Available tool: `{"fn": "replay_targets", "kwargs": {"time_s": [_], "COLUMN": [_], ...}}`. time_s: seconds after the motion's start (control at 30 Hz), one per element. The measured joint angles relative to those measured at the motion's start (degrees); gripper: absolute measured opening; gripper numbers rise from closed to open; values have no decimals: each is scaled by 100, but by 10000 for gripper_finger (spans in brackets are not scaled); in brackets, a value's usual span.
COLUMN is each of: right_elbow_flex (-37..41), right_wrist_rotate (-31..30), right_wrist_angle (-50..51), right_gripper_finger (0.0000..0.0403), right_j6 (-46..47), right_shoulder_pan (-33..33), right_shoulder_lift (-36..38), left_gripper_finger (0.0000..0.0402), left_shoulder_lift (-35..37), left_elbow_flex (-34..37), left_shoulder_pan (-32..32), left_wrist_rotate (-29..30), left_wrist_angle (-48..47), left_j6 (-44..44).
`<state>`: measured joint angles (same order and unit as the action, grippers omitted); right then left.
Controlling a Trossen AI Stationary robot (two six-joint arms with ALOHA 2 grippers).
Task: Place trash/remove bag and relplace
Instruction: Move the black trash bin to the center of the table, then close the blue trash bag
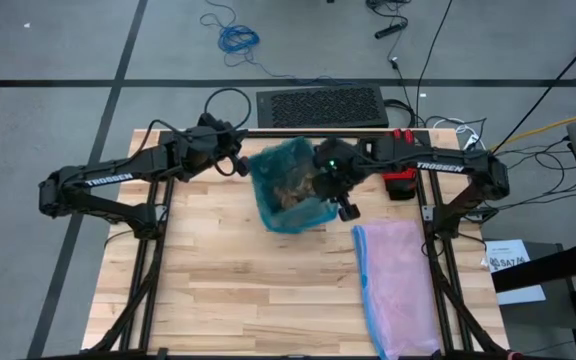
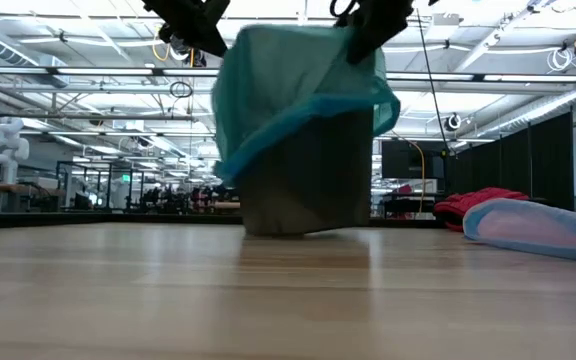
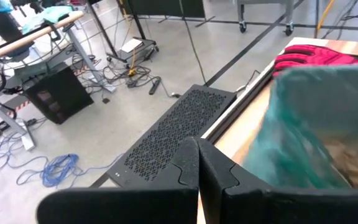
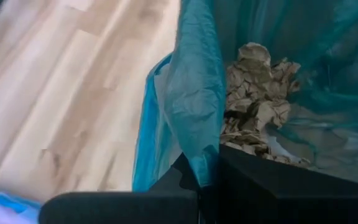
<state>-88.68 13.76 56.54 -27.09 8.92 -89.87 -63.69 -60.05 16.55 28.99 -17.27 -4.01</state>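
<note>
Only the right hand is pinching the bag (image 1: 290,188): right hand (image 4: 207,177) clamped on its rim, left hand shut on nothing beside it; the bag should be rising evenly, keeping the trash (image 4: 257,102) inside.

Bag (image 1: 290,186) translucent teal-green; trash (image 4: 257,102) brown, crumpled; second bag (image 1: 396,285) pale pink, blue-edged; glove (image 3: 309,59) red, possibly black-trimmed; bench (image 1: 248,290) light wood-grain.

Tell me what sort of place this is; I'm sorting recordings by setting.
Probably a large robotics lab or industrial workshop. The low view shows an open hall with a white robot arm in the background; cables lie loose on the grey floor, and the wooden table carries two mounted arms.
</note>
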Motion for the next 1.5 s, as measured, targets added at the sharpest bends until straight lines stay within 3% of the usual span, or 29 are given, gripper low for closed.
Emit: {"fn": "replay_targets", "kwargs": {"time_s": [0.3,0.47,0.57,0.67,0.8,1.03,1.3,1.5], "right_elbow_flex": [6,115,200,208,212,-101,-846,-1040], "right_wrist_rotate": [11,-1,-158,-709,-1412,-1542,-1540,-1557], "right_wrist_angle": [-120,-331,-464,-676,-848,-856,-792,-626], "right_gripper_finger": [0,1,18,54,111,180,201,200], "right_j6": [250,621,718,850,892,893,928,1138], "right_shoulder_pan": [-564,-612,-610,-620,-616,-687,-1051,-1223], "right_shoulder_lift": [-14,-87,-96,-94,-94,-72,-67,-56], "left_gripper_finger": [0,0,0,0,0,0,0,0], "left_shoulder_lift": [363,466,457,453,442,444,288,-262], "left_elbow_flex": [4,4,4,56,160,160,157,157], "left_shoulder_pan": [-335,-660,-879,-1137,-1606,-2682,-4001,-4839], "left_wrist_rotate": [49,513,756,1035,1647,2548,2803,2859], "left_wrist_angle": [-9,-266,-651,-943,-1206,-1328,-1330,-1338], "left_j6": [-92,-61,183,467,709,972,1279,1545]}}
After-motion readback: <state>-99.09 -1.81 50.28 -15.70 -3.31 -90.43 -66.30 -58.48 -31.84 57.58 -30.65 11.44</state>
